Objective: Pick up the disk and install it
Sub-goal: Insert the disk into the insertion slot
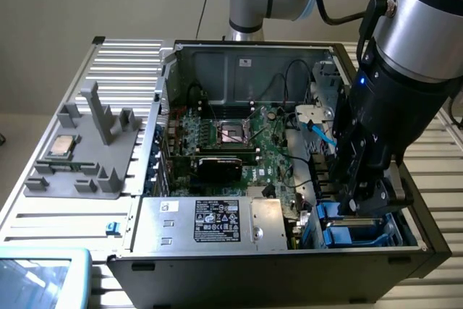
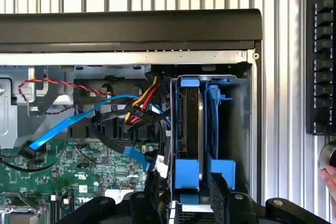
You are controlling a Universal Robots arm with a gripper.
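Currently held: nothing; disk (image 2: 201, 129) edge-on, inside drive bay (image 2: 237, 129).
Handling: rigid, probably heavy, shock-sensitive.
Hold: blue rails (image 2: 186, 174).

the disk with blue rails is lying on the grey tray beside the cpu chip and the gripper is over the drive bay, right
No. The disk stands on edge inside the drive bay, not on the grey tray; the wrist view shows it. The gripper is over that bay.
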